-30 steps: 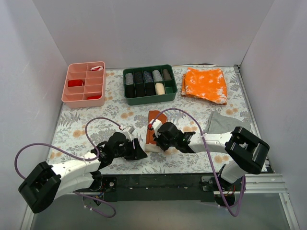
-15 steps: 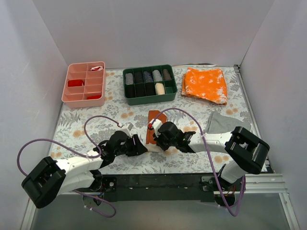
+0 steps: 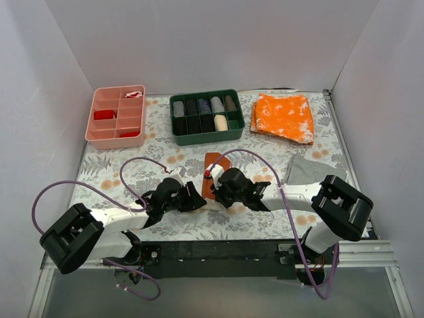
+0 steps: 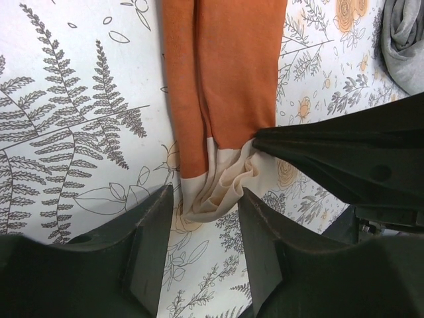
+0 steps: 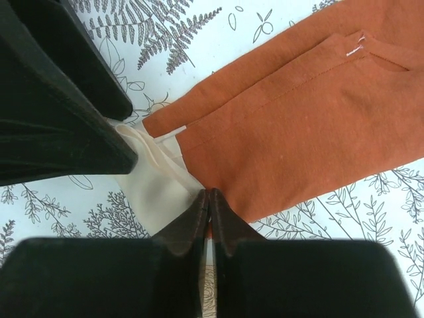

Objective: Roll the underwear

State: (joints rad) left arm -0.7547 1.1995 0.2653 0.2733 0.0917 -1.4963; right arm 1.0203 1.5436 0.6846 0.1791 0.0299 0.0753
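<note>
The underwear lies as a narrow rust-orange folded strip mid-table, its cream end bunched at the near side. In the left wrist view the orange strip runs down to the crumpled cream end. My left gripper is open, and its fingers stand on either side of the cream end without touching it. My right gripper is shut, its tips pinching the underwear where the cream cloth meets the orange.
A green tray of rolled garments and a pink divided tray stand at the back. A bright orange speckled cloth lies back right and a grey cloth to the right. White walls enclose the table.
My left gripper has moved forward until its open fingers reach the underwear's cream end. The right gripper and the underwear have stayed in place.
</note>
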